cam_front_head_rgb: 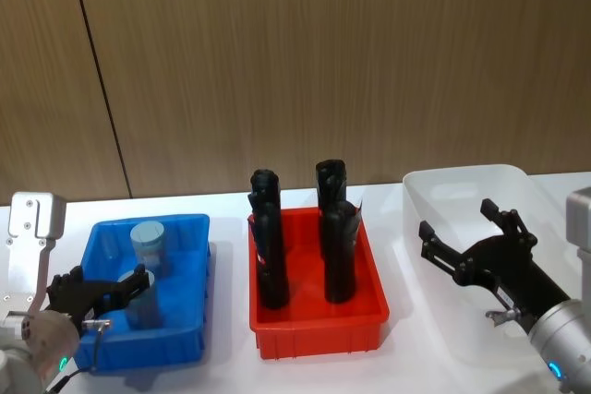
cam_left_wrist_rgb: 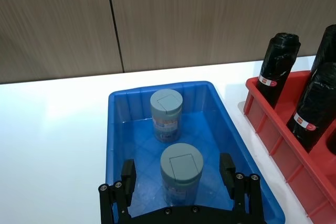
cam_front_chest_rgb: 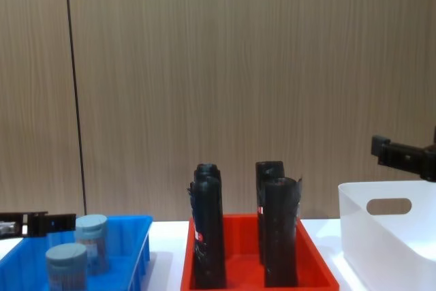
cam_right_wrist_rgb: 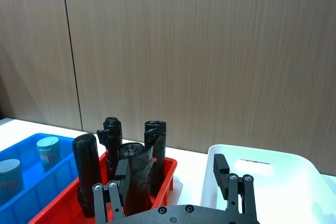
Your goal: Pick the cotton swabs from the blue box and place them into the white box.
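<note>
A lab-like test bench: white table point(cam_left_wrist_rgb: 52, 129) before a wood-panelled wall point(cam_front_head_rgb: 323, 62).

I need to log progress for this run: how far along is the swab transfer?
Done: nothing visibly; the white box shows no tubs inside. In hand: the left gripper is open, straddling the nearer cotton swab tub in the blue box, not yet closed on it. The right gripper hangs open and empty over the white box. Left: moving both this one and the farther tub.
</note>
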Controlling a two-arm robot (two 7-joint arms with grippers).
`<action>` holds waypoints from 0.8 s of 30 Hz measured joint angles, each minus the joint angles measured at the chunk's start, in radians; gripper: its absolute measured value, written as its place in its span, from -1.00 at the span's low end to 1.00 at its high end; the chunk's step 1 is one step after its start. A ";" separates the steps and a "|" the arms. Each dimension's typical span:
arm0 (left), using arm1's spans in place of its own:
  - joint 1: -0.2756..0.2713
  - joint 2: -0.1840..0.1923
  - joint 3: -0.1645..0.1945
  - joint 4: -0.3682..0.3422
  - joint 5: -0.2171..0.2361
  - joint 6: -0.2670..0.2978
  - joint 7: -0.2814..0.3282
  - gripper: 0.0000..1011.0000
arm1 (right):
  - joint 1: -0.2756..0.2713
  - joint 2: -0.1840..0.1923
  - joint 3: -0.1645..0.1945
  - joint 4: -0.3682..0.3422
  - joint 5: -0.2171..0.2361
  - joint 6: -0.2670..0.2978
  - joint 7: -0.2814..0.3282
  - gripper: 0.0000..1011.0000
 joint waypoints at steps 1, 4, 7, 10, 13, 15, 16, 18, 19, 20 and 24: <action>0.002 0.002 -0.002 0.000 -0.003 0.002 0.001 1.00 | 0.000 0.000 0.000 0.000 0.000 0.000 0.000 0.98; 0.003 0.004 -0.006 0.002 -0.007 0.005 0.000 1.00 | 0.000 0.000 0.000 0.000 0.000 0.000 0.000 0.98; 0.001 0.006 -0.009 0.011 -0.010 0.010 -0.010 1.00 | 0.000 0.000 0.000 0.000 0.000 0.000 0.000 0.98; -0.006 0.006 -0.012 0.026 -0.010 0.014 -0.028 1.00 | 0.000 0.000 0.000 0.000 0.000 0.000 0.000 0.98; -0.015 0.005 -0.013 0.044 -0.010 0.018 -0.051 1.00 | 0.000 0.000 0.000 0.000 0.000 0.000 0.000 0.98; -0.021 0.003 -0.013 0.054 -0.010 0.020 -0.061 1.00 | 0.000 0.000 0.000 0.000 0.000 0.000 0.000 0.98; -0.028 0.001 -0.013 0.068 -0.008 0.023 -0.075 1.00 | 0.000 0.000 0.000 0.000 0.000 0.000 0.000 0.98; -0.034 -0.002 -0.013 0.080 -0.006 0.026 -0.086 1.00 | 0.000 0.000 0.000 0.000 0.000 0.000 0.000 0.98; -0.043 -0.005 -0.013 0.094 -0.003 0.028 -0.097 1.00 | 0.000 0.000 0.000 0.000 0.000 0.000 0.000 0.98; -0.047 -0.006 -0.012 0.099 -0.002 0.029 -0.103 1.00 | 0.000 0.000 0.000 0.000 0.000 0.000 0.000 0.98; -0.067 -0.015 -0.009 0.136 0.008 0.033 -0.132 1.00 | 0.000 0.000 0.000 0.000 0.000 0.000 0.000 0.98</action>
